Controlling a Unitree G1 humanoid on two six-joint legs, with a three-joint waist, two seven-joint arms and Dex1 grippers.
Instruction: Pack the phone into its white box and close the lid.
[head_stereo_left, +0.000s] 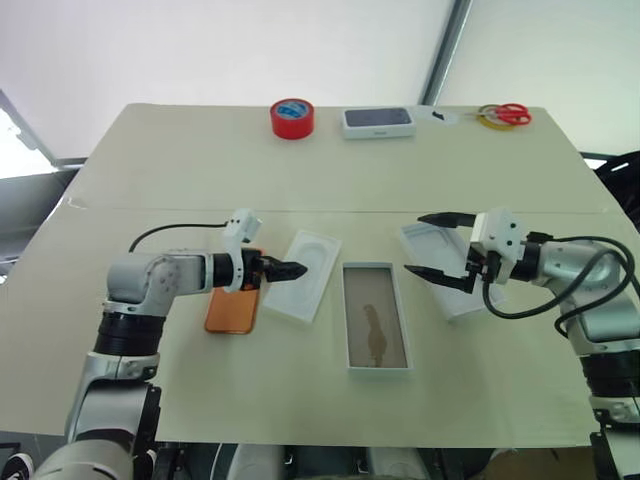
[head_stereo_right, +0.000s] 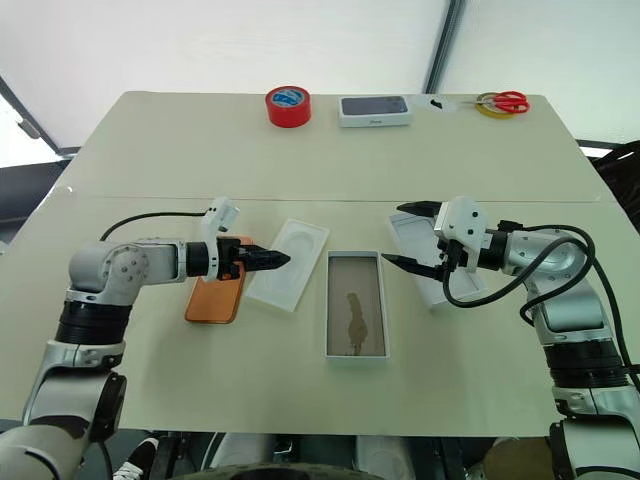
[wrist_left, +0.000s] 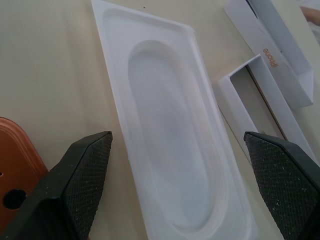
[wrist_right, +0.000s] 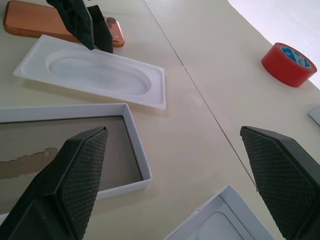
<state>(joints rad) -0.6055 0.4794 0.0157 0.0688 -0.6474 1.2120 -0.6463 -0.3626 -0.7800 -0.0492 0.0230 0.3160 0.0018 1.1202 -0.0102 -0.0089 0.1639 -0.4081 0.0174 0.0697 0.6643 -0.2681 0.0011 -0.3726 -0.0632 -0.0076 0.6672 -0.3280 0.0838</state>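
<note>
The left gripper (head_stereo_right: 272, 259) was seen with its two black fingers spread wide and nothing held between them, poised above the edge of the phone (head_stereo_right: 214, 295) and reaching toward the white insert (head_stereo_right: 290, 251). The right gripper (head_stereo_right: 415, 238) was likewise seen spread wide and empty, hovering over the lid (head_stereo_right: 432, 262).

The white box (head_stereo_right: 355, 308) was taken as the landmark: an open tray lying flat near the table's (head_stereo_right: 150, 150) middle, its tan floor exposed. Just to its left, the white insert with its oval recess lay tilted. Further left, touching or nearly touching the insert, the orange phone lay back-up on the table. Just to the box's right, the lid lay open side up. Well beyond the box, along the far edge, a red tape roll (head_stereo_right: 287, 106), a dark-topped white box (head_stereo_right: 375, 109) and red-handled scissors (head_stereo_right: 505, 101) were seen.
</note>
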